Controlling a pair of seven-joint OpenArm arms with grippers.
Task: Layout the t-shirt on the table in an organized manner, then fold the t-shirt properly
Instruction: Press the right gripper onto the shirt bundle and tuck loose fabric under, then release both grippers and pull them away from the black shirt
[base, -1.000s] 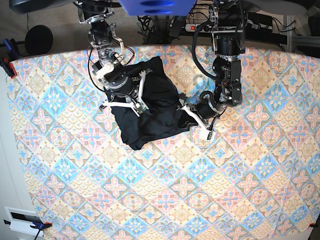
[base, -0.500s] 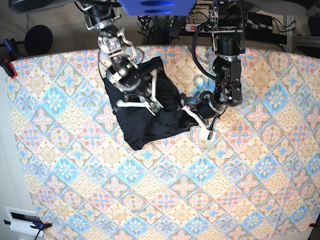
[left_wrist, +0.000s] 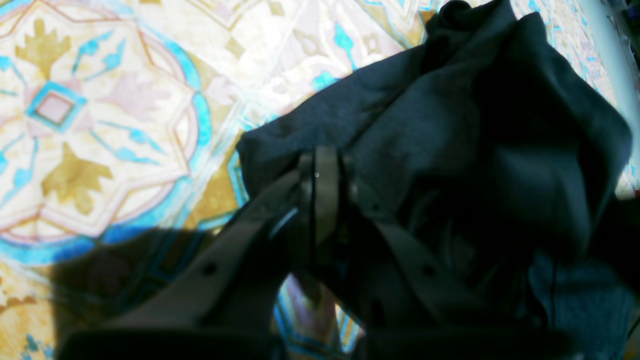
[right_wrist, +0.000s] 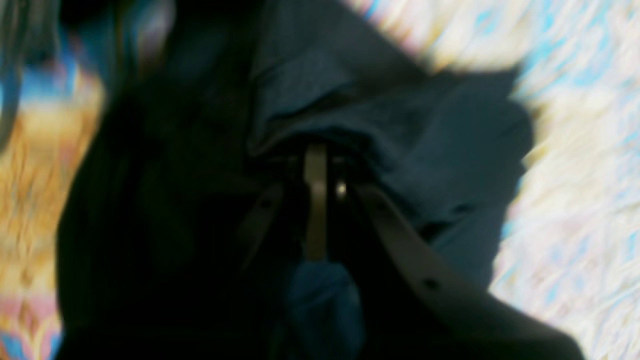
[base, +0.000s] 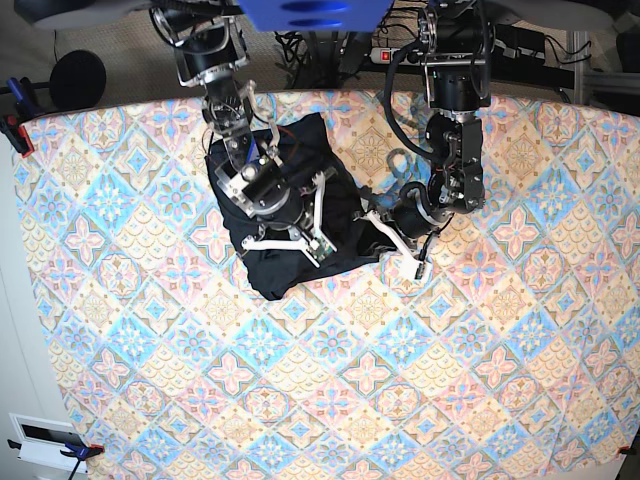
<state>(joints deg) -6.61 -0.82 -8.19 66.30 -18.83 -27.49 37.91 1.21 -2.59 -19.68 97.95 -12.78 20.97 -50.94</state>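
Note:
The black t-shirt (base: 272, 270) lies bunched up at the back middle of the patterned table (base: 350, 380). My right gripper (base: 318, 245) is over the heap, on the base view's left arm. In the blurred right wrist view that gripper (right_wrist: 316, 155) is shut on a fold of the t-shirt (right_wrist: 400, 130). My left gripper (base: 373, 218) is low at the heap's right edge. The left wrist view shows that gripper (left_wrist: 317, 167) shut on a corner of the t-shirt (left_wrist: 500, 125), which rises in a crumpled mound behind it.
A power strip (base: 385, 56) and cables lie behind the table's far edge. Off the left edge are a black round object (base: 76, 78) and clamps (base: 15, 125). A white box (base: 40, 440) sits at the bottom left corner.
My right gripper has dragged its fold of the t-shirt across the heap, toward the right and the table's front. The left arm has held still on the right corner.

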